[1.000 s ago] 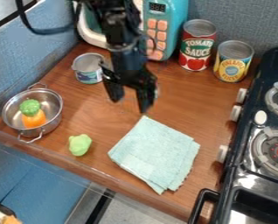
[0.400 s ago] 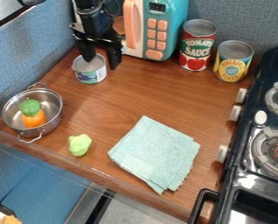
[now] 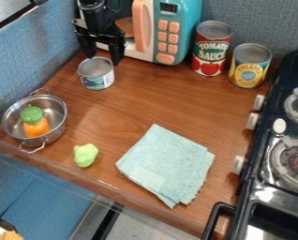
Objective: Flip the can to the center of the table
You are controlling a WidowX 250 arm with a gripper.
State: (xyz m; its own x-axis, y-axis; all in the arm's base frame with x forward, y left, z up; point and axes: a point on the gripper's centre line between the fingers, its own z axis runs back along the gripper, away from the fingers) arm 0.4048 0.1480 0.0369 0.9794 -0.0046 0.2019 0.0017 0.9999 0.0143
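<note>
At the bench's back edge, the microwave runs out of view above and is partly hidden by the gripper. The small can's print is too small to read; whether a fingertip touches its rim is unclear. Along the bench's right edge, the stove is cut off.

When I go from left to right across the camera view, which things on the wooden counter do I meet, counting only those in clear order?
metal pot → small can → folded cloth → yellow-labelled can
</note>
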